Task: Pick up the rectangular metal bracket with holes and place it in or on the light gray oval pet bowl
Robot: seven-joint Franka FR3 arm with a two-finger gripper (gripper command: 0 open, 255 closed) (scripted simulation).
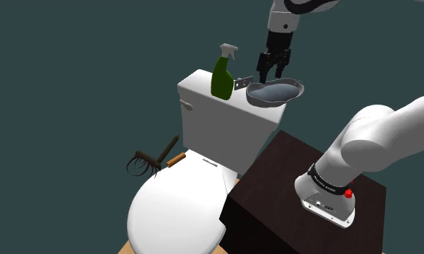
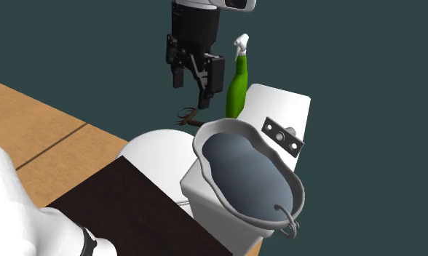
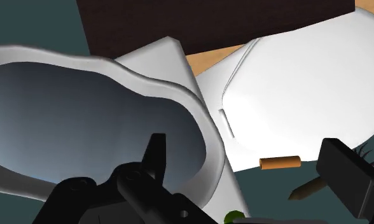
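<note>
The gripper [image 1: 272,72] hangs open and empty above the toilet tank [image 1: 207,126]. Below it the metal bracket [image 2: 283,136] stands on its long edge on the lid, just beside the grey pet bowl [image 2: 242,174], with the green spray bottle [image 1: 222,76] near on its other side. Coming down into so tight a spot, a finger could strike the bowl's rim or topple the bottle, and the thin bracket may slide off the tank instead of being clasped.
</note>
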